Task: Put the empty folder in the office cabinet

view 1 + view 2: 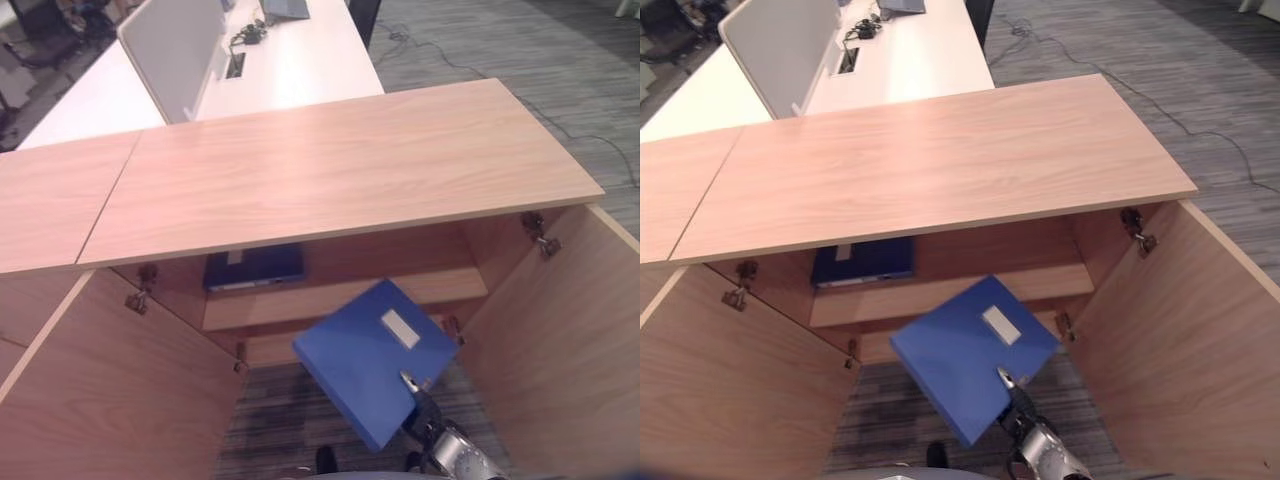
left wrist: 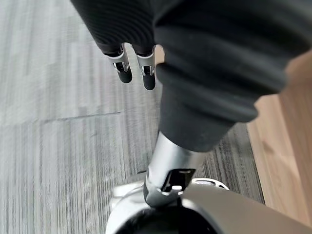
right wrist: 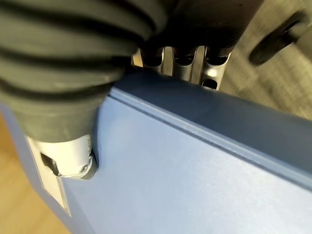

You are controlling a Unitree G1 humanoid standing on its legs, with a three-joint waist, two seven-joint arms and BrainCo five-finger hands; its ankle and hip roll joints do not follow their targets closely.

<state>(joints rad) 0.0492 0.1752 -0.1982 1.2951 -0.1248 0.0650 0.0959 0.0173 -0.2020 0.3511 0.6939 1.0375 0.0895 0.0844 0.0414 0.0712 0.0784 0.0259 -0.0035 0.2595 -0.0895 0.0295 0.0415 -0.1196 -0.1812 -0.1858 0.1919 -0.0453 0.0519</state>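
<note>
A blue folder with a white label hangs tilted in front of the open office cabinet, just below its inner shelf. My right hand grips the middle of the folder's lower right edge. In the right wrist view the thumb lies on the folder's face and the fingers curl round that edge. The left hand hangs over the carpet with straight fingers and holds nothing.
A dark blue folder lies flat on the cabinet's upper shelf at the left. Both cabinet doors stand wide open, left and right. Behind the cabinet are a white desk and a grey divider panel.
</note>
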